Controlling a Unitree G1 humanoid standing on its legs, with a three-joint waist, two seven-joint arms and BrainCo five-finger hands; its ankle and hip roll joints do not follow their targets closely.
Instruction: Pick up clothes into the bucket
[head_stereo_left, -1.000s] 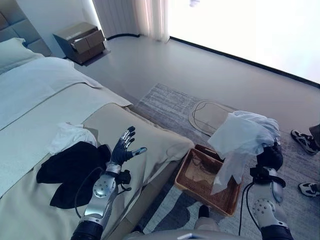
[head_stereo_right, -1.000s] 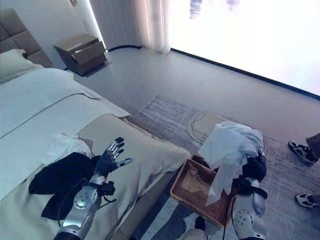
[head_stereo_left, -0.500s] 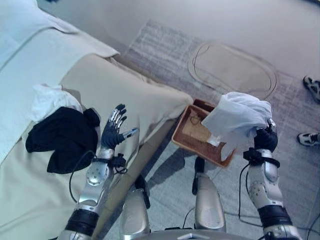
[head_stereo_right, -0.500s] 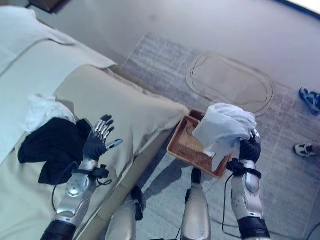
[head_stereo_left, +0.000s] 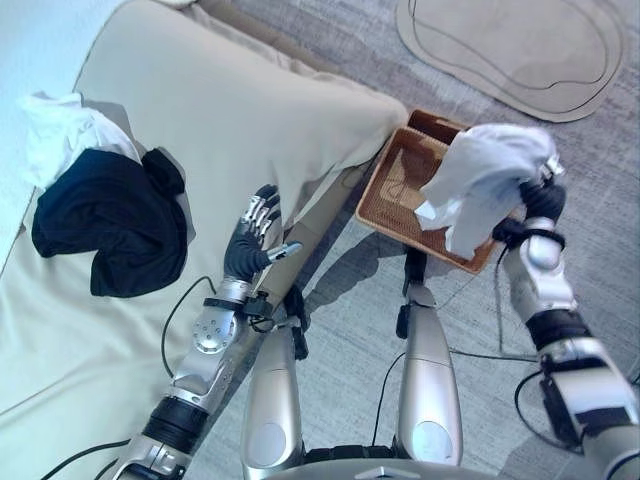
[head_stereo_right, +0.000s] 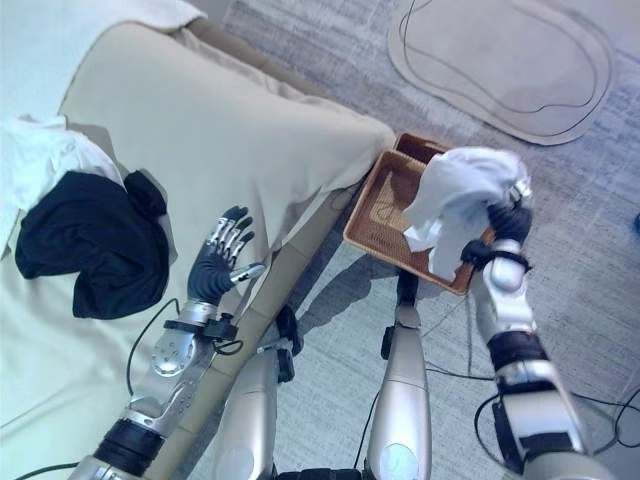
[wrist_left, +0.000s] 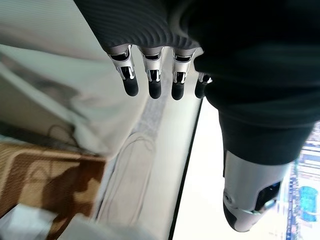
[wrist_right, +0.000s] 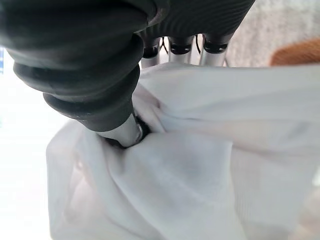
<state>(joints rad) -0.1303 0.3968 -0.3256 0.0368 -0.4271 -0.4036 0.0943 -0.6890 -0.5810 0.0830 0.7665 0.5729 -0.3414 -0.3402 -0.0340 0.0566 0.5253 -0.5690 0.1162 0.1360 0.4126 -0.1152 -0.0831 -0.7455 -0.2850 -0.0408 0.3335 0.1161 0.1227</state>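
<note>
My right hand (head_stereo_left: 542, 203) is shut on a white garment (head_stereo_left: 482, 178), which hangs bunched over the brown woven basket (head_stereo_left: 400, 190) on the floor beside the bed. In the right wrist view the thumb (wrist_right: 122, 131) and fingers sink into the white cloth (wrist_right: 200, 165). A black garment (head_stereo_left: 110, 218) and a second white garment (head_stereo_left: 55, 135) lie on the beige bedcover (head_stereo_left: 240, 110). My left hand (head_stereo_left: 250, 248) stands open above the bed's edge, fingers straight, holding nothing; its fingers (wrist_left: 152, 80) show straight in the left wrist view.
The bed takes up the left side. A grey rug (head_stereo_left: 350, 290) covers the floor under the basket. A pale oval mat (head_stereo_left: 520, 50) lies beyond the basket.
The camera has tilted further down. My right hand has brought the white garment lower, closer over the basket. The left hand stays open by the bed's edge.
</note>
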